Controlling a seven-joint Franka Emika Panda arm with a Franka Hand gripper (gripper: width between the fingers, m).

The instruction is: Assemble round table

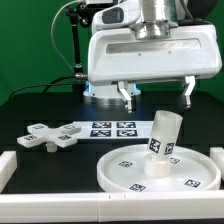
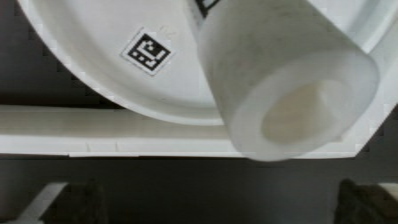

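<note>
Fingers (image 1: 126, 96): spread wide, pinching nothing, hanging above the counter (image 1: 35, 112) and clear of every part. In the wrist view, only as two dim tips (image 2: 50, 200) at the edge of the picture.

Leg (image 1: 163, 135): short white cylinder, directly below the gap between the fingers, top end near them but apart. Standing on one end on the disc, slightly tilted rather than plumb. Two square tags (image 1: 157, 146) on its side wall. In the wrist view (image 2: 267, 90), close and large, hollow end turned toward the camera. Cannot tell whether the lower end sits in the centre socket.

Disc (image 1: 120, 180): large, white, rimmed, lying flat on the counter below the fingers, carrying the leg. Several square tags on its face; one sharp in the wrist view (image 2: 151, 52).

Rail (image 1: 60, 207): low white border, past the disc on the near side, just beside its rim; also in the wrist view (image 2: 89, 130).

Marker board (image 1: 110, 128): flat on the counter, beyond the disc, below and toward the exterior view's left of the fingers.

Foot (image 1: 50, 137): white cross, lying flat, farthest from the fingers, on the exterior view's left, just beside the marker board, well apart from leg and disc.
</note>
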